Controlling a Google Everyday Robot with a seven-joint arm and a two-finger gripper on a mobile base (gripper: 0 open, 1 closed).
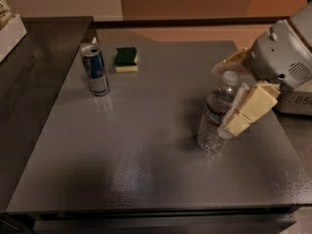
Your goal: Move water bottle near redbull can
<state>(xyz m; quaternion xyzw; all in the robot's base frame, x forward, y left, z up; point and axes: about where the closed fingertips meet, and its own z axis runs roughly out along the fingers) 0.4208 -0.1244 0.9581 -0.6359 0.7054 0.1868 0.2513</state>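
Observation:
The clear water bottle (pixel 214 118) with a white cap stands upright on the grey table (pixel 146 145), right of centre. My gripper (pixel 236 89) comes in from the right at the bottle's upper half. It is open, with one cream finger (pixel 249 108) in front of the bottle and the other behind it near the cap. The blue and silver redbull can (pixel 95 70) stands upright at the far left of the table, well apart from the bottle.
A green-and-yellow sponge (pixel 126 59) lies just right of the can at the back. A white box (pixel 297 101) sits behind my arm at the right edge. A dark counter (pixel 29 67) adjoins the table on the left.

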